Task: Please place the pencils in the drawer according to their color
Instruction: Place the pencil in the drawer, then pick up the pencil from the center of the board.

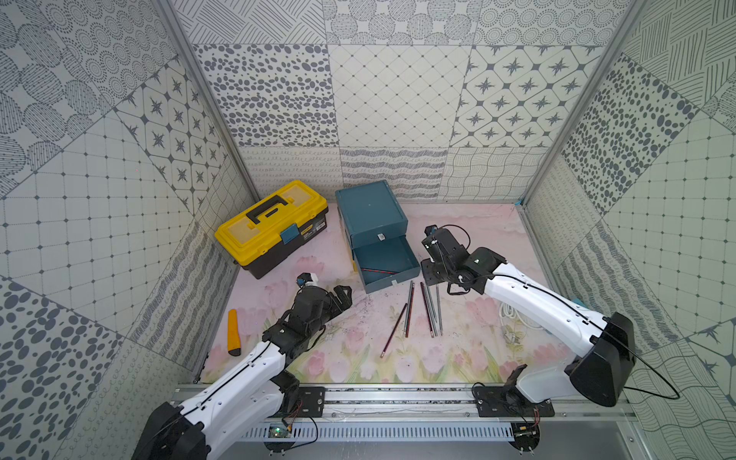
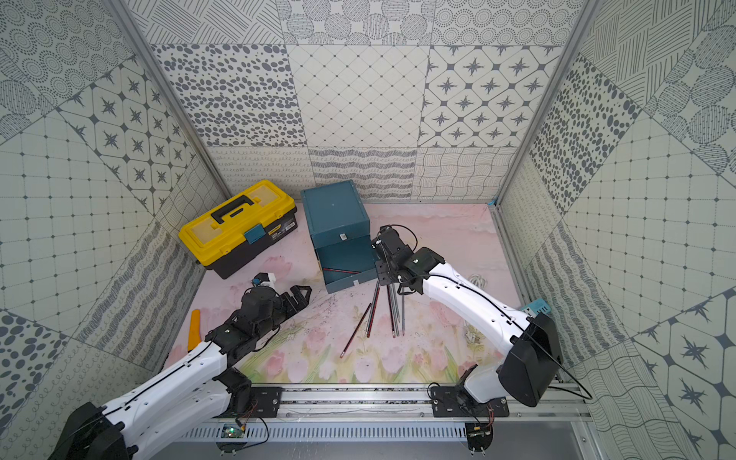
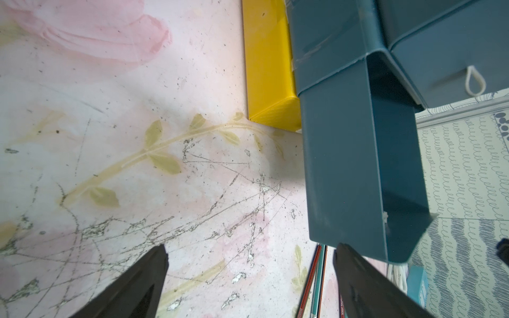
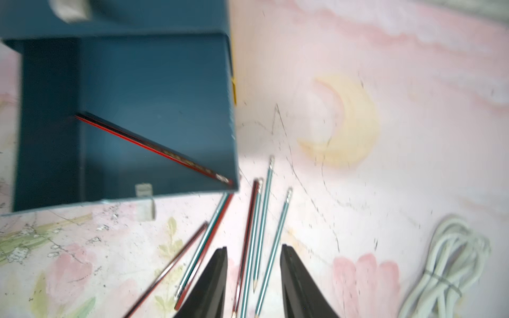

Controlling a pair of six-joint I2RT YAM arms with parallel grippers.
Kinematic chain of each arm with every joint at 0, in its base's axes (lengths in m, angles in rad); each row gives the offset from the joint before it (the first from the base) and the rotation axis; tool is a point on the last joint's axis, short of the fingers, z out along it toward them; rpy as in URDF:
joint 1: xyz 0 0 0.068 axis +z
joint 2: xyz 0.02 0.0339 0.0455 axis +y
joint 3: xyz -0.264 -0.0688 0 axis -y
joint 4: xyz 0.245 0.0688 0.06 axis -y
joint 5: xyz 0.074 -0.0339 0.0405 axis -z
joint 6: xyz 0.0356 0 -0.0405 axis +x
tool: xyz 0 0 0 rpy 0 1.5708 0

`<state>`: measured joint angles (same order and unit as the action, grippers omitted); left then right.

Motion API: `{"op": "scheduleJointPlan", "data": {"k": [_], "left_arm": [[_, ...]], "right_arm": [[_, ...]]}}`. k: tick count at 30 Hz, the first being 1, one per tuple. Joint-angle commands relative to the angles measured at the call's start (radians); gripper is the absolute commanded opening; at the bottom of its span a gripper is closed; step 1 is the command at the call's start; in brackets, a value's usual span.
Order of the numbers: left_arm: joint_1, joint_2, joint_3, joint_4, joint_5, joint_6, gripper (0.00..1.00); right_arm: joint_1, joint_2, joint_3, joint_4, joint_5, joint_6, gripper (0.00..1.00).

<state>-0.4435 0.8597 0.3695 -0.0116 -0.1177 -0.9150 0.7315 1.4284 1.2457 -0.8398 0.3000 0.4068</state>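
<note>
the drawer cabinet (image 1: 370, 211) stood at the back of the floral mat (image 1: 478, 350), just beside the yellow toolbox (image 1: 271, 227). its middle drawer (image 1: 398, 259) stood open toward the arms. the top drawer was shut, and the yellow bottom drawer (image 3: 270, 68) showed beneath. one red-and-black pencil (image 4: 154, 148) lay slantwise on the open drawer's floor, one end in a front corner. the other pencils (image 1: 422, 310) lay loose on the mat just in front of that drawer, red-striped and grey-teal mixed and roughly parallel. one red-striped pencil (image 1: 394, 330) lay slanted, apart from the rest.

the right gripper (image 4: 253, 247) hung above the loose pencils, beside the open drawer's front corner. its fingers were parted and nothing was clamped between them. the left gripper (image 3: 251, 246) sat low near the drawer's other side, jaws spread wide and empty.

a yellow utility knife (image 1: 233, 332) lay by the left arm. a coiled white cable (image 4: 446, 261) lay on the mat near the right arm.
</note>
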Motion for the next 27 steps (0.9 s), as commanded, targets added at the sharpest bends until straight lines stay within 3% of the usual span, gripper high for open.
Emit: {"op": "scheduleJointPlan", "data": {"k": [1, 11, 27], "left_arm": [[0.003, 0.013, 0.011, 0.010, 0.002, 0.010, 0.99], [0.003, 0.012, 0.003, 0.012, 0.009, 0.003, 0.99], [0.004, 0.046, 0.008, 0.031, 0.023, -0.007, 0.99]], "right_arm": [[-0.007, -0.002, -0.091, -0.041, -0.074, 0.177, 0.36], [-0.001, 0.099, -0.278, 0.100, -0.269, 0.322, 0.27], [-0.007, 0.215, -0.243, 0.168, -0.280, 0.299, 0.26]]}}
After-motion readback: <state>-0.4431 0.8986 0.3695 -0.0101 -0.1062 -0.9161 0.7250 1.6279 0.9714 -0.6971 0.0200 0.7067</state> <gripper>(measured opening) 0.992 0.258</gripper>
